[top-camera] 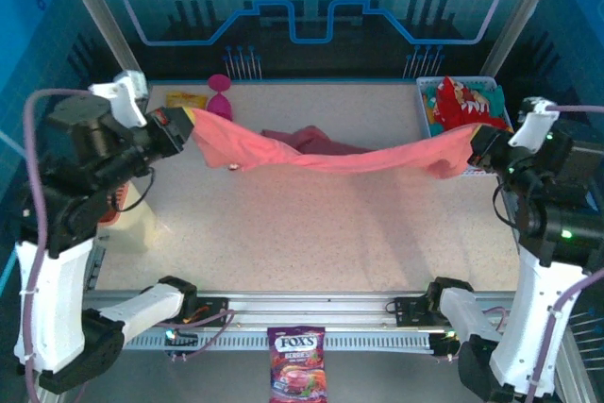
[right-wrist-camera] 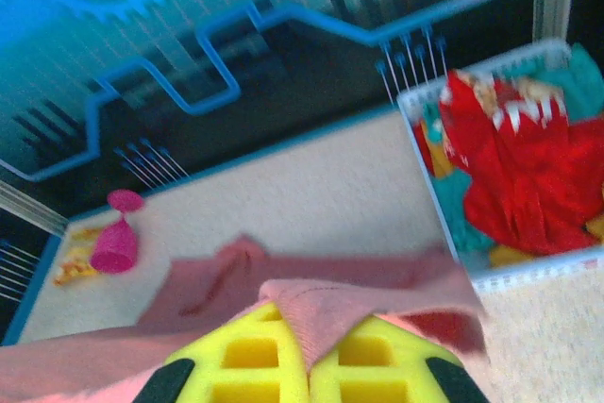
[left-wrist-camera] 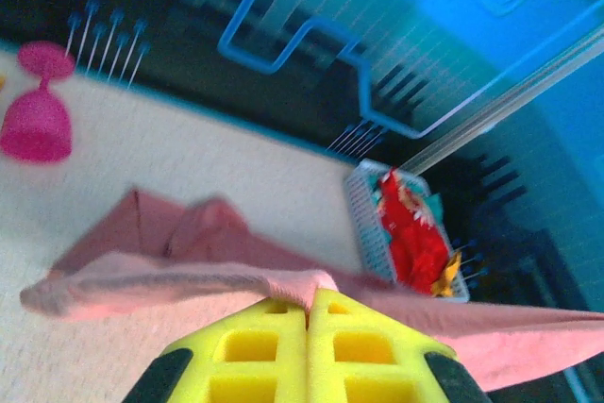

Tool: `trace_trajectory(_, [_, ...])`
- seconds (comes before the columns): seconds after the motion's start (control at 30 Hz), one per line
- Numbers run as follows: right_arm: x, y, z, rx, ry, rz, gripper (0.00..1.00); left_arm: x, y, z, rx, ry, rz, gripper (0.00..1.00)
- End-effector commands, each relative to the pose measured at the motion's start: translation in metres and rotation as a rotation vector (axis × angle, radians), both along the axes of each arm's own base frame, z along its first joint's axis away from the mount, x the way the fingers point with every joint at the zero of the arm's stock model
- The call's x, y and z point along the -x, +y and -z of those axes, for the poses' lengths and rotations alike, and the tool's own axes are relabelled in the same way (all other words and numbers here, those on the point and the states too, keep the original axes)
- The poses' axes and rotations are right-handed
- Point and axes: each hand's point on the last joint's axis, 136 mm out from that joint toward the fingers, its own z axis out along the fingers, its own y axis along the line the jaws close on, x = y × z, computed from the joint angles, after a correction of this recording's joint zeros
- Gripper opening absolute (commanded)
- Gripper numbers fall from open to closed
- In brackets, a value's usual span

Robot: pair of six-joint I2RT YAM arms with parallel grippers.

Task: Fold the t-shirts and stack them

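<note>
Yellow fingers (left-wrist-camera: 250, 342) of the left tool (left-wrist-camera: 309, 297) sit pressed together in the left wrist view, pinching an edge of the salmon-pink t-shirt (left-wrist-camera: 179, 276). The right tool (right-wrist-camera: 316, 316) is closed in the same way, with a fold of that shirt clamped between its own fingers (right-wrist-camera: 250, 351). Seen from above, the shirt hangs as a sagging band between the two tools, held up off the table (top-camera: 283, 224) at both ends. A darker bunched part droops behind the middle and touches the table. At the far right corner stands a white basket (top-camera: 462, 79); inside it a red t-shirt (top-camera: 460, 101) with white print lies on top of teal and yellow cloth. Near the far left edge a magenta goblet (top-camera: 220, 96) stands bowl down, foot up, with an orange-yellow packet (top-camera: 186, 99) just to its left. Between the arm bases, in front of the rail, lies a FOX'S sweets bag (top-camera: 297, 361).
</note>
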Motion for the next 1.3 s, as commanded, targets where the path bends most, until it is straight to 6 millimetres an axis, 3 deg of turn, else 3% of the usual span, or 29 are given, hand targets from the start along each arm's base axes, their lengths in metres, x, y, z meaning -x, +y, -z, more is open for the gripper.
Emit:
trace_trajectory(0.0, [0.013, 0.015, -0.029, 0.012, -0.052, -0.072, 0.0, 0.012, -0.004, -0.027, -0.046, -0.061, 0.06, 0.0])
trace_trajectory(0.17, [0.036, 0.031, -0.087, 0.037, -0.238, -0.131, 0.0, 0.038, -0.001, -0.09, -0.02, -0.225, 0.089, 0.0])
trace_trajectory(0.27, [0.049, 0.042, -0.111, 0.03, -0.317, -0.182, 0.0, 0.053, 0.0, -0.12, 0.006, -0.321, 0.101, 0.0])
trace_trajectory(0.4, [0.063, 0.048, -0.127, 0.017, -0.368, -0.202, 0.0, 0.067, 0.003, -0.144, 0.044, -0.422, 0.104, 0.0])
trace_trajectory(0.5, [0.066, 0.045, -0.126, 0.002, -0.358, -0.177, 0.0, 0.071, 0.008, -0.157, 0.064, -0.47, 0.085, 0.0])
trace_trajectory(0.63, [0.05, 0.035, -0.095, -0.063, -0.214, -0.113, 0.0, 0.047, 0.002, -0.149, 0.057, -0.42, 0.073, 0.0])
trace_trajectory(0.77, [0.02, 0.032, -0.065, -0.086, -0.106, -0.121, 0.0, 0.015, 0.007, -0.149, -0.015, -0.422, -0.001, 0.0])
trace_trajectory(0.97, [0.006, 0.032, -0.079, -0.039, -0.23, -0.15, 0.0, -0.009, -0.002, -0.165, -0.051, -0.496, 0.008, 0.0])
trace_trajectory(1.17, [-0.026, 0.035, -0.077, -0.091, -0.287, -0.19, 0.0, -0.041, -0.02, -0.166, -0.084, -0.542, 0.053, 0.0])
trace_trajectory(1.27, [-0.029, 0.034, -0.085, -0.097, -0.35, -0.19, 0.0, -0.051, -0.025, -0.171, -0.11, -0.595, 0.075, 0.0])
